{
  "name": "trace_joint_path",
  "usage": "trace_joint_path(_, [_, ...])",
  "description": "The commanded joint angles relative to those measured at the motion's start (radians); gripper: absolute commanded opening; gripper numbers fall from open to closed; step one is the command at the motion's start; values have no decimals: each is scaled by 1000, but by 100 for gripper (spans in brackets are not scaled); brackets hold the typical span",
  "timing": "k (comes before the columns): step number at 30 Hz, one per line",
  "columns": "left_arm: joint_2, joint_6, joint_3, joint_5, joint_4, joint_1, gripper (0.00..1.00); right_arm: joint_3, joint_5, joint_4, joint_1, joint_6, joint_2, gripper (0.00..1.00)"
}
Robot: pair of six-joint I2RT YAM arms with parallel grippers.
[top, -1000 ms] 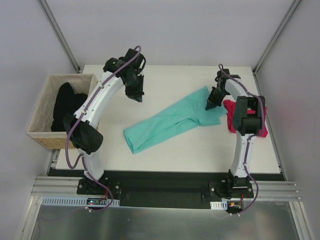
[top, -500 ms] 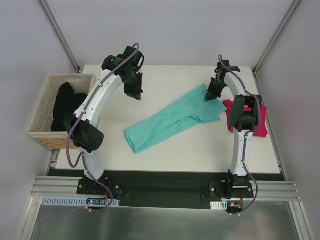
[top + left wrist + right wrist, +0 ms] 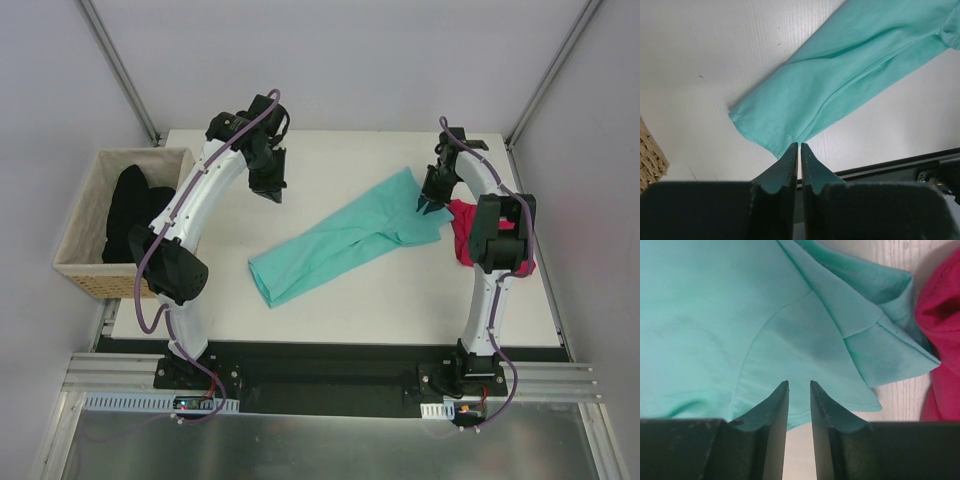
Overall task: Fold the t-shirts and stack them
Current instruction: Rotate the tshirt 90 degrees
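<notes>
Your left end effector (image 3: 272,192) hangs over the bare surface (image 3: 420,300), off the far-left side of the teal t-shirt (image 3: 345,240). Its jaws are nearly together, leaving only a thin slit, and grip nothing. Your right end effector (image 3: 428,205) is over the teal t-shirt's right end, by the folded sleeve. Its jaws are parted a little and hold nothing; cloth shows through the gap. The teal t-shirt lies flat as a long diagonal band. The magenta t-shirt (image 3: 461,228) lies bunched just beside its right end. Black t-shirts (image 3: 128,205) sit in the basket (image 3: 78,268), well to its left.
</notes>
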Motion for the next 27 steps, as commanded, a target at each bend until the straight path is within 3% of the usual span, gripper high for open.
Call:
trace_joint_path(1, [-45,-2,-31,6,-9,6,5,-44,33,41,-19,-1,-78,30])
trace_joint_path(5, [-50,-7,-42,8,-9,6,5,-41,37,41,-36,-5,-75,45])
trace_joint_path(8, [-55,-15,-45,9,-9,6,5,-46,45,47,-52,-7,-75,48])
trace_joint_path(27, [-39,-41,-37,20,-9,6,5,-44,-18,67,-87,14,-8,40])
